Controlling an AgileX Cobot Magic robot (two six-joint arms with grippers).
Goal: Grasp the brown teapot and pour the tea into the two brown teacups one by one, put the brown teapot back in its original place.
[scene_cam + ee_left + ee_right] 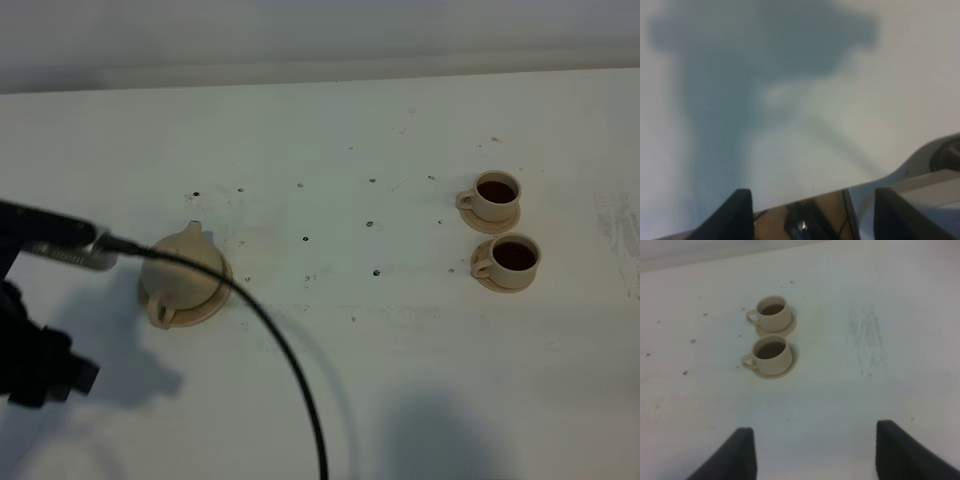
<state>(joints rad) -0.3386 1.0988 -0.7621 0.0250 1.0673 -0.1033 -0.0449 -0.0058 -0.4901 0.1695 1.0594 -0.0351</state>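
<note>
- On the white table (330, 120), left of centre in the high view, the teapot (182, 268) sits upright on its wide tan saucer (213, 300), lid on, spout toward the far edge and loop handle toward the near edge.
- Well apart to the right stand the two teacups, one behind the other, each on its own small saucer.
- Far cup (495, 197) and near cup (513, 259) both hold dark liquid; their handles turn toward the teapot side, and their saucers lie just beside each other.
- At the left edge of the high view the dark left arm (35, 355) hangs over the table near the teapot, clear of it, while a black cable (285, 355) curves from the arm across the view of the pot to the bottom of the frame.
- Left gripper (812, 212): its wrist view shows two dark fingers (732, 215) set wide apart with nothing between them, above bare table and the arm's own blurred shadow.
- Right gripper (812, 455): its wrist view likewise shows dark fingers (735, 457) spread wide and empty, well short of the cups.
- From that right wrist view the far cup (773, 313) and near cup (772, 355) again show dark fill and matching saucers.
- Small dark specks (305, 239) dot the tabletop between the teapot and the cups.
</note>
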